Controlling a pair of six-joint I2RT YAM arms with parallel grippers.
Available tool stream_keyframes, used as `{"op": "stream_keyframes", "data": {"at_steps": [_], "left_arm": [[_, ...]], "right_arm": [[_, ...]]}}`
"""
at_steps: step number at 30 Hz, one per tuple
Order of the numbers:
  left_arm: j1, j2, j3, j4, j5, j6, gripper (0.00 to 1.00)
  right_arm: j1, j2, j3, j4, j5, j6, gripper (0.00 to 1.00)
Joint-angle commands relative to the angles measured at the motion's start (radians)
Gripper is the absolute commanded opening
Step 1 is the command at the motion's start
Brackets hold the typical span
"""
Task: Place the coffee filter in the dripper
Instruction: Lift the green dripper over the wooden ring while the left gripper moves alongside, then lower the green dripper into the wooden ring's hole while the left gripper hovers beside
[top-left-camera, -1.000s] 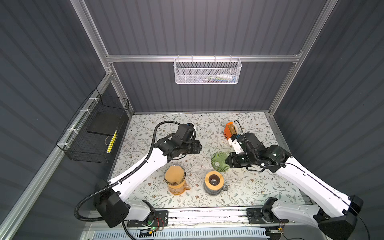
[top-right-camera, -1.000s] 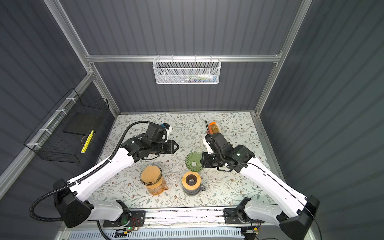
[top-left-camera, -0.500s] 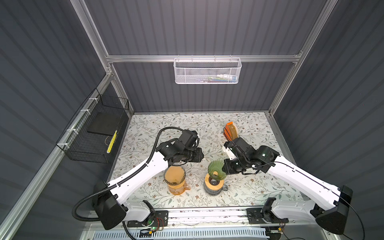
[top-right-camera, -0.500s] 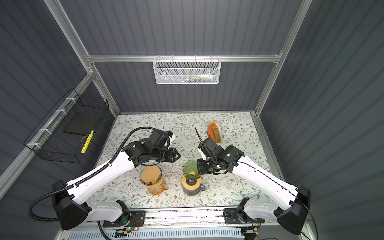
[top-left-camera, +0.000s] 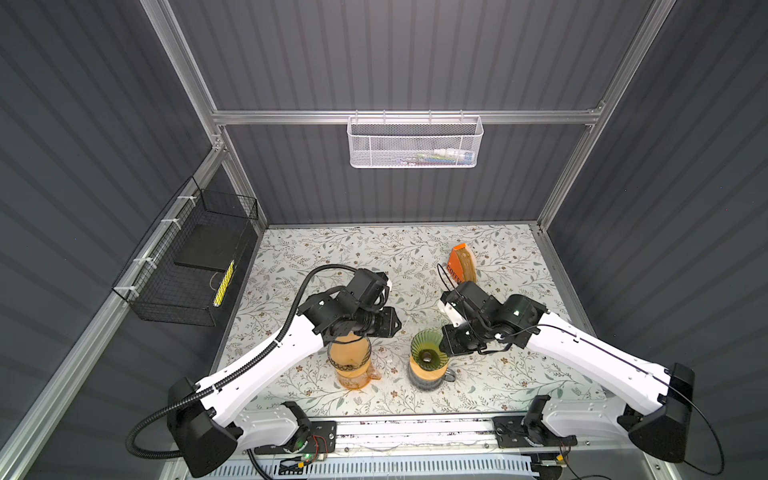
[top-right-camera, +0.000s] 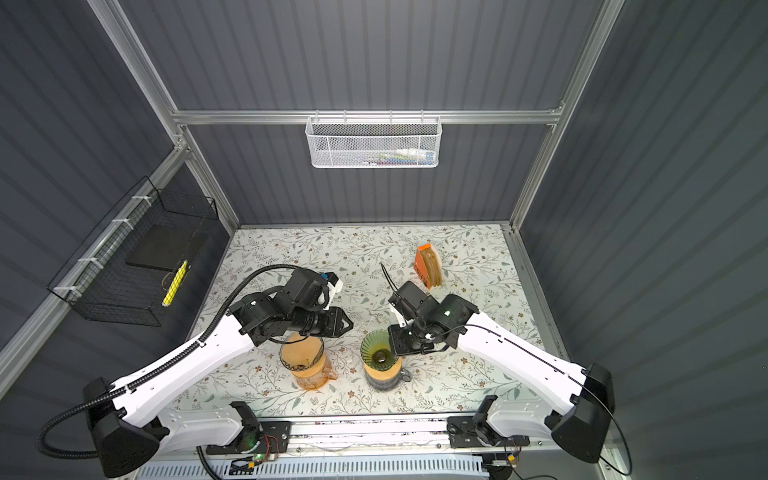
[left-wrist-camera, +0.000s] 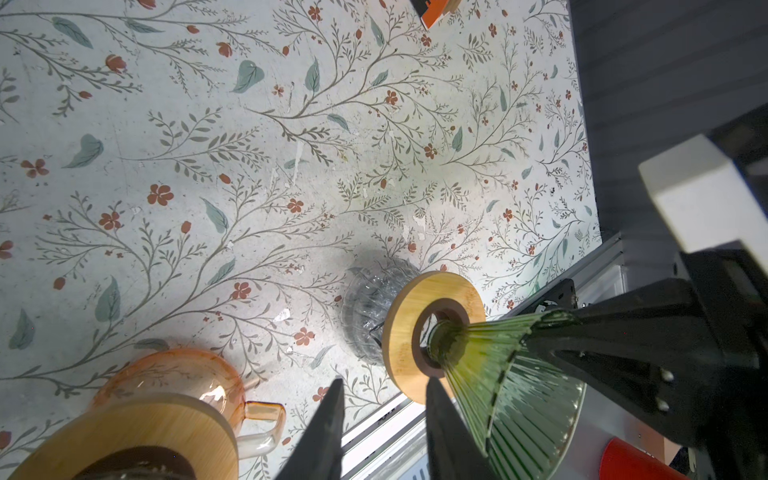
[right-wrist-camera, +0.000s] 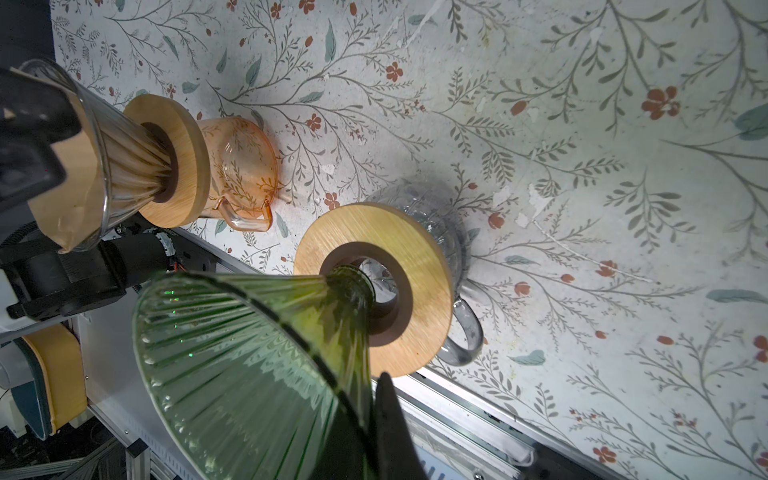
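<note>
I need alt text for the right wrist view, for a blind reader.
The right gripper holds a green glass dripper by its rim, narrow end at the hole of a wooden ring on a clear pot. Beside it, an orange pot carries a clear dripper with a paper filter.

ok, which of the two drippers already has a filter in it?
The clear dripper on the orange carafe: brown filter paper lines it. The green dripper shows only bare ribbed glass.
</note>
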Motion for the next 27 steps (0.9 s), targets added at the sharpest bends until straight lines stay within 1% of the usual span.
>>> {"op": "stream_keyframes", "data": {"at_steps": [1, 6, 10, 19, 27], "left_arm": [[-0.008, -0.025, -0.014, -0.013, 0.033, 0.006, 0.34], [-0.013, -0.028, -0.027, -0.009, 0.035, 0.011, 0.34], [-0.024, -0.032, -0.048, 0.021, 0.062, 0.006, 0.34], [-0.047, 0.004, -0.048, 0.039, 0.091, 0.016, 0.32], [-0.076, 0.038, -0.044, 0.054, 0.11, 0.012, 0.32]], "right_arm": [[0.009, 0.008, -0.016, -0.001, 0.006, 0.011, 0.0], [0.014, 0.01, -0.027, 0.001, 0.012, 0.017, 0.0], [0.016, 0.013, -0.033, 0.003, 0.021, 0.019, 0.0], [0.016, 0.03, -0.035, 0.011, 0.047, 0.011, 0.0], [0.017, 0.045, -0.038, 0.015, 0.061, 0.005, 0.0]]}}
